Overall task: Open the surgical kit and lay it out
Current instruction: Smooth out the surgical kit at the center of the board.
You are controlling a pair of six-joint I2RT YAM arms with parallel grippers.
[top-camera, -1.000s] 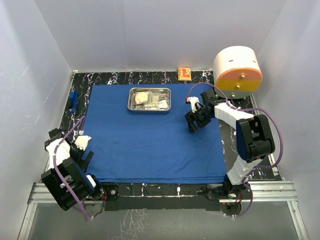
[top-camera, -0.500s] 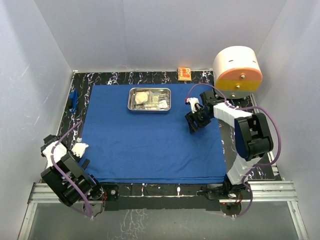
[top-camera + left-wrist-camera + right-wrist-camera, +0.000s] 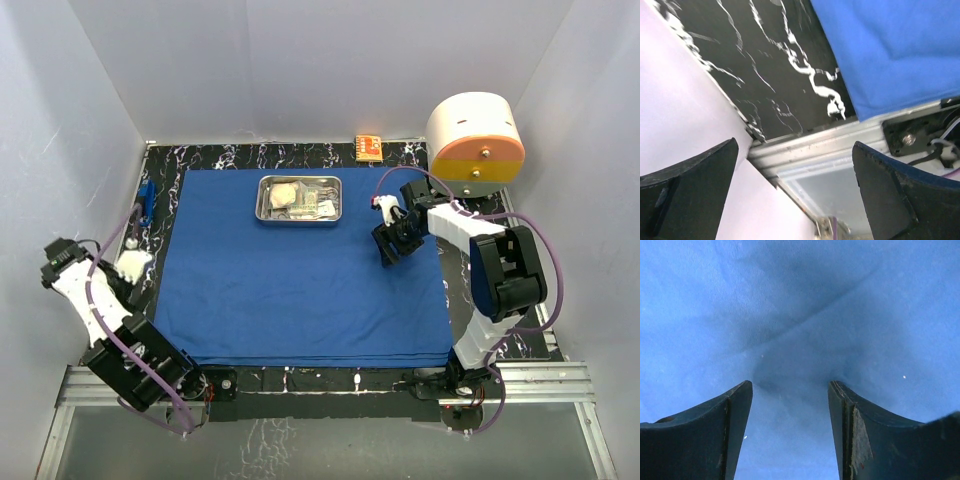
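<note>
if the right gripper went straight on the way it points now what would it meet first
Most likely the blue cloth: the right gripper points at it, jaws open, nothing else ahead. Depth is unclear.

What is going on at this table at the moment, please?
The blue cloth lies spread flat, with the steel tray, not yet unpacked, near its far edge. The right gripper hangs open and empty just above the cloth's right side. The left gripper, also open and empty, is off the cloth, over the black tabletop by the left wall.
</note>
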